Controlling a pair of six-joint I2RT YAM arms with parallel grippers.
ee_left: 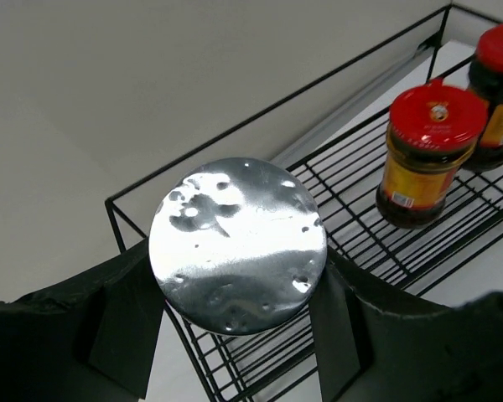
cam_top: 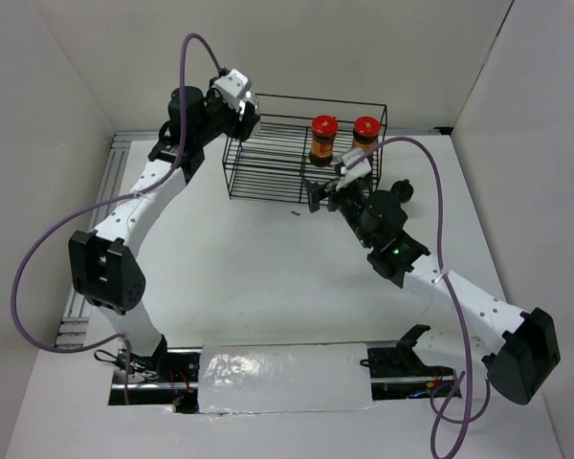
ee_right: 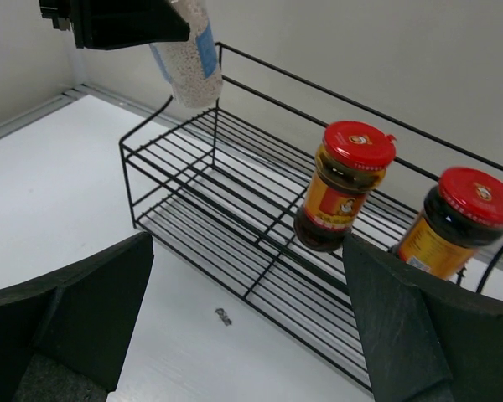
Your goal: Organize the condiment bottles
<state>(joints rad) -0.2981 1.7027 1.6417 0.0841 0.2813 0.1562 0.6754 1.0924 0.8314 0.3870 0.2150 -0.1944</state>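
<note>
Over the rack's (cam_top: pixel 258 172) left end, a white bottle (ee_right: pixel 189 63) is held by the left gripper (ee_left: pixel 239 272) for lowering inside. The right gripper (ee_right: pixel 243 322) is spread wide, empty.

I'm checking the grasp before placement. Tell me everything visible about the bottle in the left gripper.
The held bottle is small and whitish, seemingly filled with pale granules, with a blue label. Its round end facing the left wrist camera looks silvery, shiny and dimpled. The left gripper clamps it between both black fingers, tilted, in the air over the wire rack's left end.
</note>
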